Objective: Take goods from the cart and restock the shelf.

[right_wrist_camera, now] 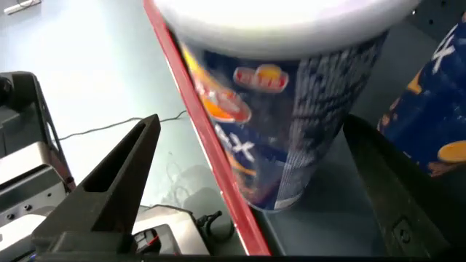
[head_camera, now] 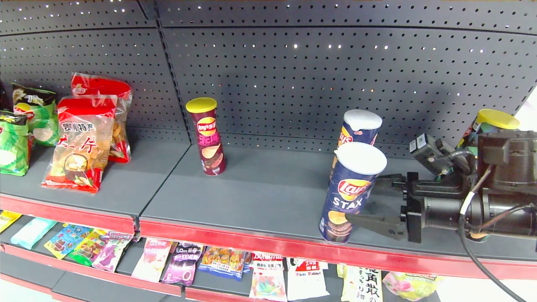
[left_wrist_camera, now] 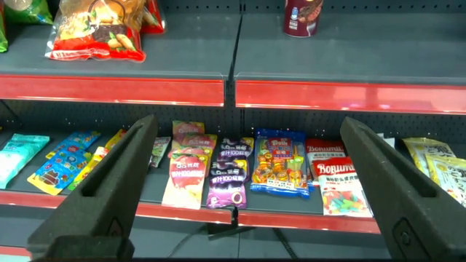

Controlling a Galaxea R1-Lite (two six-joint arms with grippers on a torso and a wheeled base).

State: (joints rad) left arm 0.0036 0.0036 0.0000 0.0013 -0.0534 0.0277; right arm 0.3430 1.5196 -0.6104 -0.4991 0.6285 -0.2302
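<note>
Right gripper (head_camera: 364, 200) released around the blue can (head_camera: 351, 191) at the shelf's front edge.
Its fingers (right_wrist_camera: 109, 189) stand apart on either side of the can, not clamped on it. The can stands on the upper shelf (head_camera: 260, 197) just behind the red lip, with a second blue can (head_camera: 360, 126) close behind. The left gripper (left_wrist_camera: 247, 124) is also spread wide, facing snack packets (left_wrist_camera: 277, 164) on the lower shelf.

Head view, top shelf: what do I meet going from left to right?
Green plastic snack bags, red plastic snack bags, maroon cylindrical can with yellow lid, front dark blue can with white lid, yellow-lidded can at far right.
</note>
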